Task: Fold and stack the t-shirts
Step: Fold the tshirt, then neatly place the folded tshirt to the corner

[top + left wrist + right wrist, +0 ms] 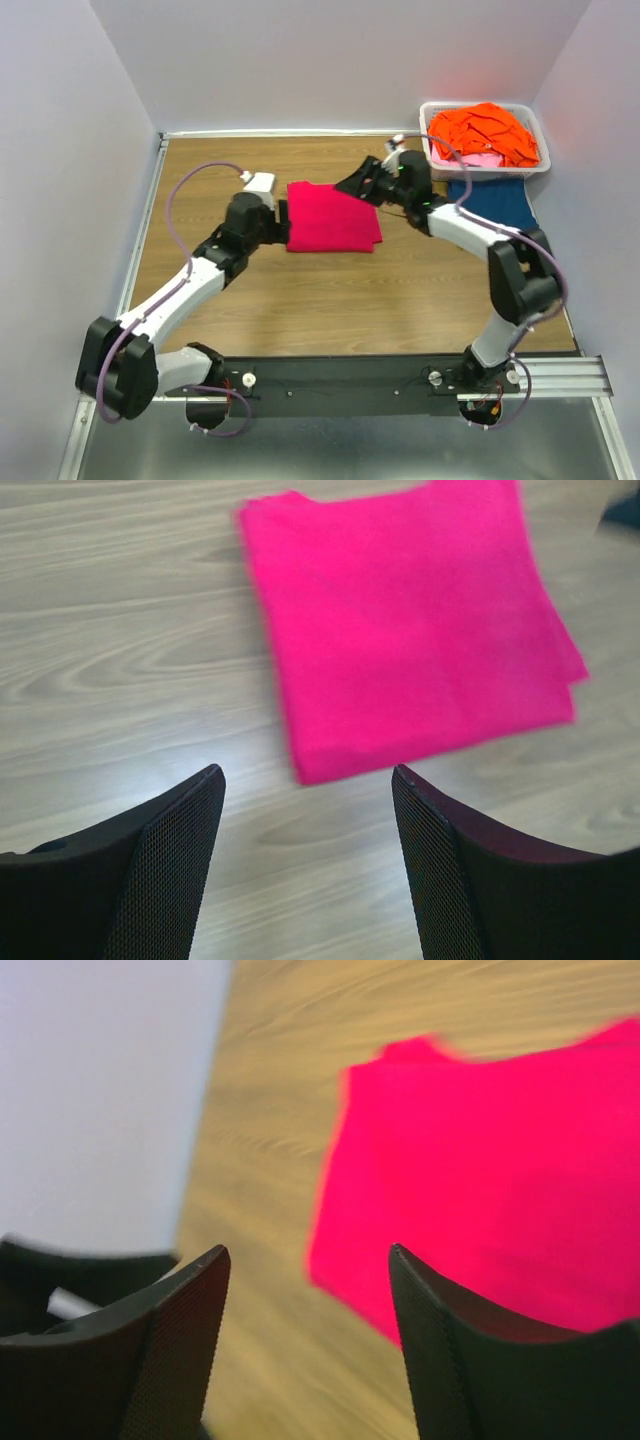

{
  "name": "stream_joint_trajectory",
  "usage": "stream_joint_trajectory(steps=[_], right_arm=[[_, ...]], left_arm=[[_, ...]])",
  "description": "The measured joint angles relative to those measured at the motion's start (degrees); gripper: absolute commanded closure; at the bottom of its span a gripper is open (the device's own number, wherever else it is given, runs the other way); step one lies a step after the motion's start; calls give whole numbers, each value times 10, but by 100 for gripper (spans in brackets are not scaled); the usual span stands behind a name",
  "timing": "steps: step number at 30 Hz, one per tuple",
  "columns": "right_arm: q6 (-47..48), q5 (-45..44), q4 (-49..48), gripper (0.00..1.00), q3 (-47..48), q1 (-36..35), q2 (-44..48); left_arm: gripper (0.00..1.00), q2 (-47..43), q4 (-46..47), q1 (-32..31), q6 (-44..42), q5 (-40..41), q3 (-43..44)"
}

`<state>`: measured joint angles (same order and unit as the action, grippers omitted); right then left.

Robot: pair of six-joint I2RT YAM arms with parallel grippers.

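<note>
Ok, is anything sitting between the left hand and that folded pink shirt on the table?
Nothing visible. In the left wrist view, the left hand is open and empty, and only bare wooden table lies between its fingers and the near edge of the magenta shirt.

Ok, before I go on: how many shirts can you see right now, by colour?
Magenta shirt: 1, folded on the table
Dark blue shirt: 1, on the table in front of the basket
Orange shirt: 1 heap in the basket, possibly more than one
Pale pink shirt: 1, showing under the orange
Total: 4 visible
</note>
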<state>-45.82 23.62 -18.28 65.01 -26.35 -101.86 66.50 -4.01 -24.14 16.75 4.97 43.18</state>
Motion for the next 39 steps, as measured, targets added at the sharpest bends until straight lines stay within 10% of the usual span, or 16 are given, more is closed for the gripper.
stream_joint_trajectory(steps=[9,18,39], right_arm=[[143,-160,242,0,-60,159,147],[179,-186,314,0,-115,167,203],[195,-210,349,0,-147,179,180]], left_arm=[[26,168,-27,-189,-44,72,160],[68,415,-80,-304,-129,104,337],[53,555,-110,-298,-180,98,437]])
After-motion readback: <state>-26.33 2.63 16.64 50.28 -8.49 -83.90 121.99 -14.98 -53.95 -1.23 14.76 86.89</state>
